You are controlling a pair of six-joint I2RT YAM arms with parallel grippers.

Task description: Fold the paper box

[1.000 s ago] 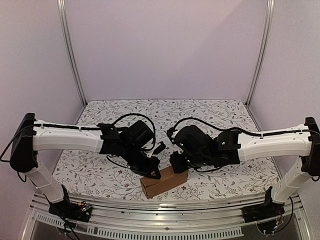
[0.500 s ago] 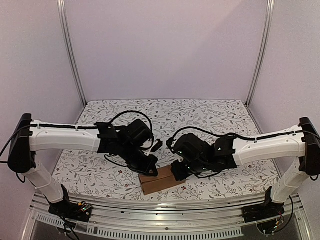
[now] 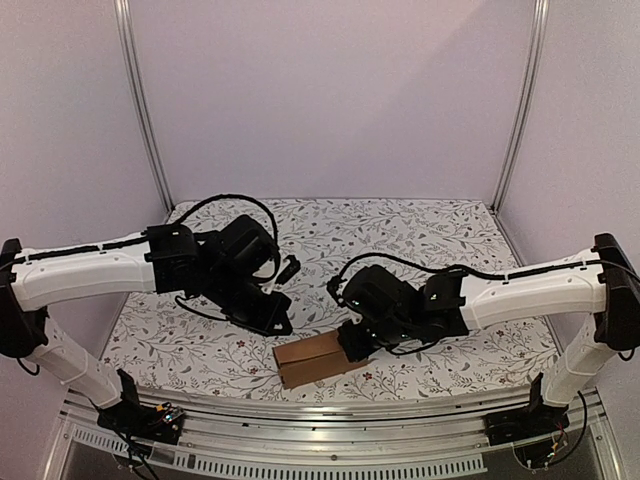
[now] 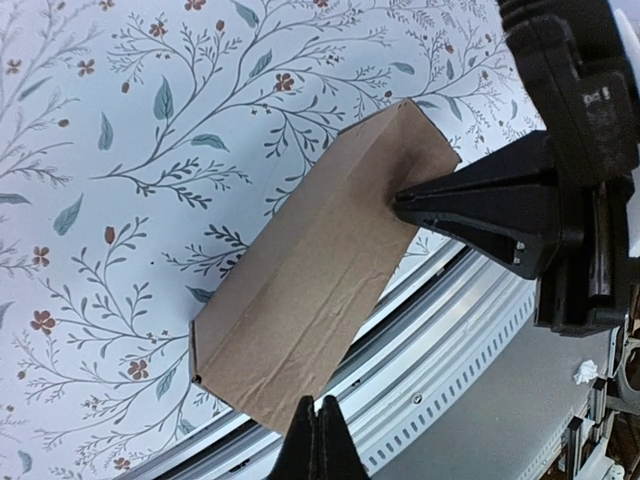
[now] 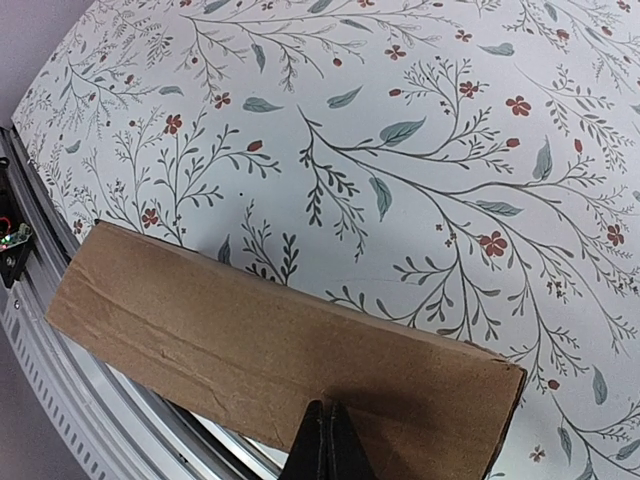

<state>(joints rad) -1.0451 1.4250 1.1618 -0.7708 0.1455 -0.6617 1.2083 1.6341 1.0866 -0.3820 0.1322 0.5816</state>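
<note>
We think the folding is almost done. The paper box (image 3: 318,359) already looks like a slim closed box. It lies on the bench (image 3: 420,235), close to the near edge, between our two arms.

Our right claw (image 3: 352,341) is pinched shut, with nothing held in it. Its tip touches the right end of the box and seems to press it. Our left claw (image 3: 277,322) is pinched shut too, with nothing in it. It hangs just beside the box on the left, not touching it.

Next, we think, the right claw should push that end in flat, softly, so the box does not slide off the near edge.

We count one box, two arms and two claws.
</note>
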